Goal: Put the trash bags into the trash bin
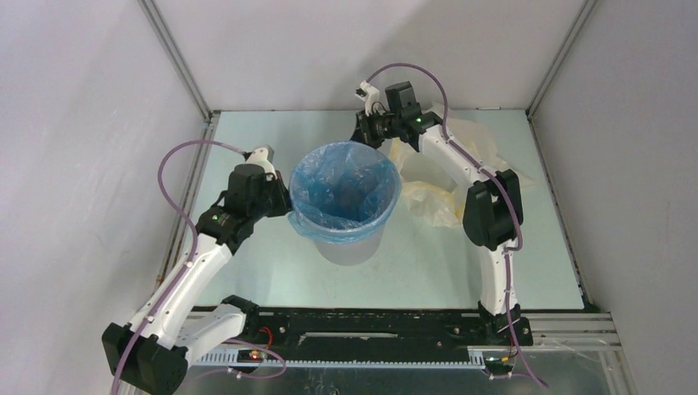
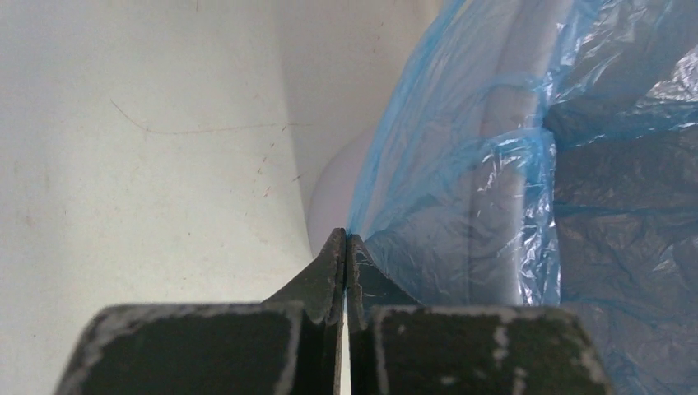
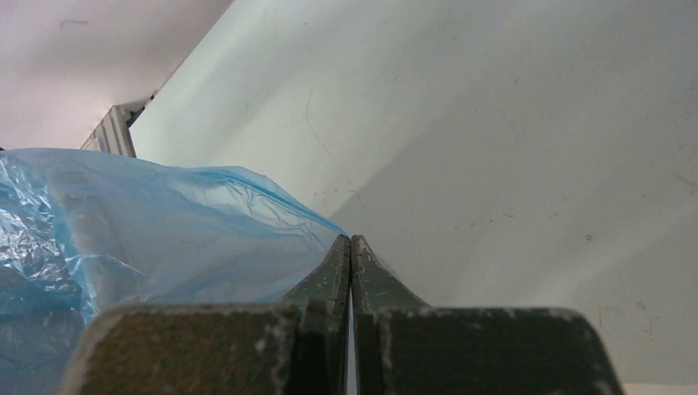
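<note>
The pale grey-lavender trash bin (image 1: 355, 247) stands mid-table. The thin blue trash bag (image 1: 346, 185) lines it, its edge folded out over the rim. My left gripper (image 1: 286, 203) is at the bin's left rim, shut on the bag's edge. In the left wrist view the shut gripper (image 2: 346, 237) pinches the blue film (image 2: 461, 189), with the bin wall (image 2: 337, 185) behind. My right gripper (image 1: 368, 132) is at the bin's far rim, shut on the bag. In the right wrist view the shut gripper (image 3: 351, 239) pinches the film (image 3: 165, 222).
A larger pale yellow plastic bag (image 1: 444, 177) lies crumpled on the table to the right of the bin, under my right arm. The enclosure's walls and metal frame posts (image 1: 177, 62) bound the table on three sides.
</note>
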Robot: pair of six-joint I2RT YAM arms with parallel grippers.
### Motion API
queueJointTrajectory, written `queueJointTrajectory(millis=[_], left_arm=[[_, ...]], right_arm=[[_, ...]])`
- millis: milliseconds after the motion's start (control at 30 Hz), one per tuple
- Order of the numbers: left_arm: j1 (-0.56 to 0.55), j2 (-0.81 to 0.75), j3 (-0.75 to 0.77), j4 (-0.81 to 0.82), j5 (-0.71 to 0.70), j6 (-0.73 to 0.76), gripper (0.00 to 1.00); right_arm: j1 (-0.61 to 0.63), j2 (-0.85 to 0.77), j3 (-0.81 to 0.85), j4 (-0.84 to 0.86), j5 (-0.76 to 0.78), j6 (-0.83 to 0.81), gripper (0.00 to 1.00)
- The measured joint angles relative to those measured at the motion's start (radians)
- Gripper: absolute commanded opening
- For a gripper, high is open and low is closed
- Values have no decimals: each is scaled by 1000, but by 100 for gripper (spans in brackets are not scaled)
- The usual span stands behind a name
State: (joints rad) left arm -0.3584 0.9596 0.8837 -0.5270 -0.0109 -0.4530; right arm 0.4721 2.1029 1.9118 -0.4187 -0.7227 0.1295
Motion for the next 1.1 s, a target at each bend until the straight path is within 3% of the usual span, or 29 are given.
queueJointTrajectory(millis=[600,767,900,1100], left_arm=[[13,-108,-133,78,-14,-25,4],[16,-145,-153,84,-20,-48,27],[25,-232,-171,76,-40,-71,28],[37,-308,-146,14,-58,-69,42]], right_arm=[[-13,-28,-158,71,33,54,1],[-14,-72,-159,35,138,42,25],[-19,-167,-164,-4,282,36,38],[-24,-350,-173,-64,482,40,51]])
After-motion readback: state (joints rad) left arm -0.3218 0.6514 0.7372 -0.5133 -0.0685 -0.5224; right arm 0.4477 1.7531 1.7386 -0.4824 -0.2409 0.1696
